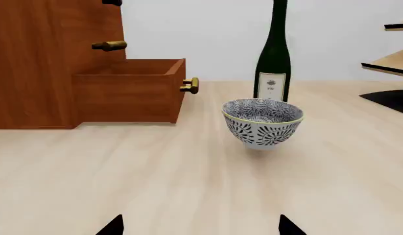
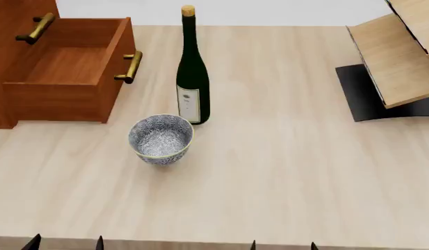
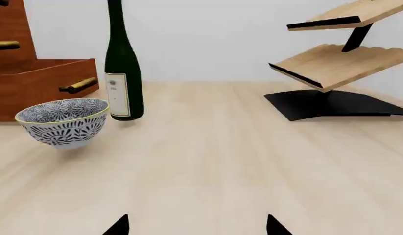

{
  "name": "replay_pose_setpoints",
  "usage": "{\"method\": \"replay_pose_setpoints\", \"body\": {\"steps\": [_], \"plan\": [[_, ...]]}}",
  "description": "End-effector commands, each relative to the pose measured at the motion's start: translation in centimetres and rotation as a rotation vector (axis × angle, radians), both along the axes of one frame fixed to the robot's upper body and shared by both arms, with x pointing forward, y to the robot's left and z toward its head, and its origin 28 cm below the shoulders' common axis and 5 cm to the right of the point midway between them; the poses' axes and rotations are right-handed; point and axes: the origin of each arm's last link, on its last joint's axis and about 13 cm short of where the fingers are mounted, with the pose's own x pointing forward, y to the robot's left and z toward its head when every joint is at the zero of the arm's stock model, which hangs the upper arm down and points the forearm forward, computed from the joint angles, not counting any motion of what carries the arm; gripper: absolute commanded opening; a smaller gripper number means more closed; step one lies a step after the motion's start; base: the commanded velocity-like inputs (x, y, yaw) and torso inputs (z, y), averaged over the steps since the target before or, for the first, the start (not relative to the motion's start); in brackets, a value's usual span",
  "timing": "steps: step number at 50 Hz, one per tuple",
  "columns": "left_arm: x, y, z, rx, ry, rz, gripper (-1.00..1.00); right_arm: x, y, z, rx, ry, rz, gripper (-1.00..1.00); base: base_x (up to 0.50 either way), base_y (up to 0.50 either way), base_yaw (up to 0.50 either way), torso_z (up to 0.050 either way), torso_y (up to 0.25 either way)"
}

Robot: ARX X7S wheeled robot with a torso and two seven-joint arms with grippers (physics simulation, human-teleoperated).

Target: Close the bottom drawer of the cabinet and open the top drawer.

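In the upper left of the head view stands the cabinet (image 2: 5,62), with the bottom drawer (image 2: 68,67) pulled well out over the table (image 2: 284,172), its brass handle (image 2: 129,66) facing right toward the bottle (image 2: 192,73). The top drawer is hardly in frame; only a brass bar (image 2: 35,27) at the far upper left shows above, and I cannot tell which drawer it belongs to. Just below the bottle sits the patterned bowl (image 2: 160,138), and the pale rack (image 2: 402,52) fills the upper right. To close the drawer well, I judge the left arm should approach the front panel squarely and push straight left, passing above the bowl and bottle without clipping them. The left gripper (image 2: 66,242) and right gripper (image 2: 284,245) show only as dark fingertips at the bottom edge, each pair spread apart and holding nothing, both low and well short of the cabinet.
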Motion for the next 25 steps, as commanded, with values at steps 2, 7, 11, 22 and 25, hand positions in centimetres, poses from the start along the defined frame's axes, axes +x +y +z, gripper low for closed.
{"method": "replay_pose_setpoints", "body": {"steps": [2,7,11,22,25], "plan": [[0.0,0.0,0.0,-0.002,0.020,-0.009,1.00,0.0,0.1,0.0,-0.009,0.007,0.007,1.00,0.00,0.00,0.00,0.000,0.000],[0.7,-0.1,0.3,-0.005,0.018,-0.015,1.00,0.1,-0.1,0.1,-0.010,0.020,0.000,1.00,0.00,0.00,0.00,0.000,0.000],[1.1,-0.3,0.6,-0.002,0.012,-0.031,1.00,0.3,0.0,0.0,-0.002,0.029,0.011,1.00,0.00,0.00,0.00,0.000,0.000],[0.3,-0.7,1.0,-0.060,-0.012,-0.081,1.00,0.1,0.5,-0.2,0.022,0.013,0.017,1.00,0.00,0.00,0.00,0.015,0.000],[0.3,-0.8,0.8,-0.050,-0.013,-0.088,1.00,0.0,0.6,-0.3,0.021,0.013,0.017,1.00,0.00,0.00,0.00,0.050,0.000]]}}
